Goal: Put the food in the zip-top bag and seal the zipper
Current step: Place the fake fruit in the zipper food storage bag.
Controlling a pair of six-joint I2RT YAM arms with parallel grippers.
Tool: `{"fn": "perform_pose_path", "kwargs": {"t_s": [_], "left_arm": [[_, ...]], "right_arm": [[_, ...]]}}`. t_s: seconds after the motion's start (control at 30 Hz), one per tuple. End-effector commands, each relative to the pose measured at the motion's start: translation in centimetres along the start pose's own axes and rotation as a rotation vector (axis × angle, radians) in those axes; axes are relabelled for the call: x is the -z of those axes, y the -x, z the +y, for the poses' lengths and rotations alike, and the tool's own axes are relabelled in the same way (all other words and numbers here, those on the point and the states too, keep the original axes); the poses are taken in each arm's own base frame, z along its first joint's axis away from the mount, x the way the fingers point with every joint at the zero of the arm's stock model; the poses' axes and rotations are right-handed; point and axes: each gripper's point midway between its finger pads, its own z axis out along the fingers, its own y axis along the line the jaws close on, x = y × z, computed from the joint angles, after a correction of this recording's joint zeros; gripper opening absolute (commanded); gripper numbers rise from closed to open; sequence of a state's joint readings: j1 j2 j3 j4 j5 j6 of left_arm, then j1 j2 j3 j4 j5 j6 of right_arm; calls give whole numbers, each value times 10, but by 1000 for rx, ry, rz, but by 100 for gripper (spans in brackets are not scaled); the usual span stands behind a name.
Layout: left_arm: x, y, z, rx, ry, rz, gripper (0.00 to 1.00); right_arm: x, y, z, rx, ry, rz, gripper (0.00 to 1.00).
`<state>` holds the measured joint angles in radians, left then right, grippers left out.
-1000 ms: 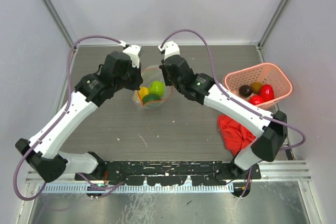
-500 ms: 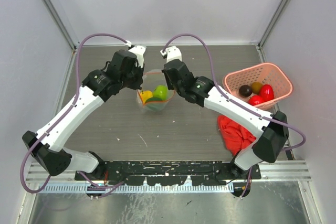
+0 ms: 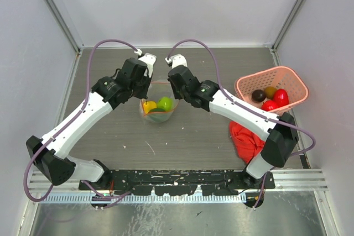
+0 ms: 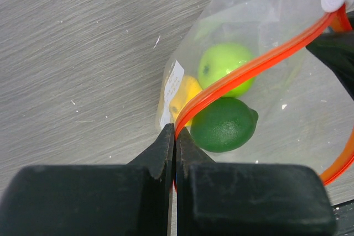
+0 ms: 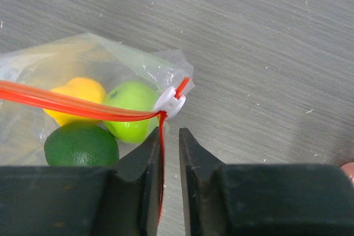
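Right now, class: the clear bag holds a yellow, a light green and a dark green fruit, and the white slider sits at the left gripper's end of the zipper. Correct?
No. The white slider sits at the right gripper's end of the zipper, as the right wrist view shows; the rest stands.

We're in a robot lab cell here, no kitchen or home about it. Plain grey walls (image 3: 182,4) box us in on three sides, with metal posts (image 3: 52,6) running up the corners. A left arm (image 3: 77,128) and a right arm (image 3: 243,111), both white, sit bolted to a black rail (image 3: 177,178) at the near edge of a bare table (image 3: 188,136), purple cables (image 3: 110,41) looping off them. And the fruit (image 3: 280,96) in that pink basket (image 3: 293,78)? Glossy, plastic-looking props.
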<state>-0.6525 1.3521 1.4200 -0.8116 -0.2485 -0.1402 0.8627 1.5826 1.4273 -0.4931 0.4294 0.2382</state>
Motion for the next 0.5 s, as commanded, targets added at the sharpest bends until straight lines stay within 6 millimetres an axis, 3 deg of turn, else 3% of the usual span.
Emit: {"fn": "perform_pose_path", "kwargs": {"t_s": [0.0,0.27,0.47], "left_arm": [[6,17,7,10,22,-77,0],[8,13,8,15,26,-78,0],[7,12,6,19,15,-75,0]], "right_arm": [[28,27,4,-34,70,-32,31],[67,29,-14,-72,116,22,53],[86,20,-77,-175,14,65,61]]}}
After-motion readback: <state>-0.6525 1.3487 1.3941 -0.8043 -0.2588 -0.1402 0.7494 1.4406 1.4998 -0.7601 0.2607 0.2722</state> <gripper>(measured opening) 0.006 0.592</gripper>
